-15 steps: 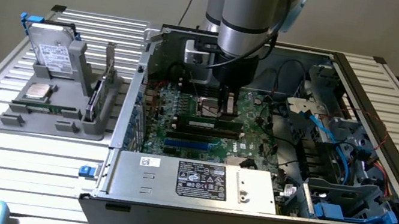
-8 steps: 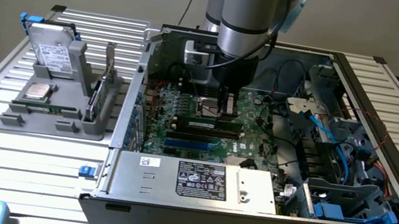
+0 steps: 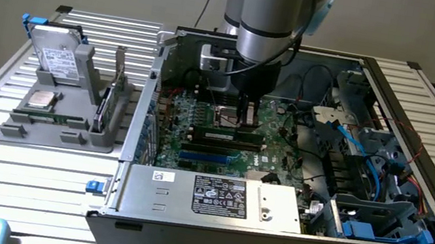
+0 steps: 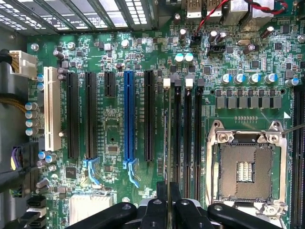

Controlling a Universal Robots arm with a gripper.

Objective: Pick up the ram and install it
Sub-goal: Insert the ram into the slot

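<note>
Ram sits pinched edge-down in the gripper at the exterior view's centre, parallel to the memory slots for seating.

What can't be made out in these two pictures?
- Whether the ram sits fully in its slot: exterior view, the gripper stands over it.
- Print on the ram's white label: too small, exterior view.
- Near edge of the motherboard: exterior view, behind the power supply.
</note>
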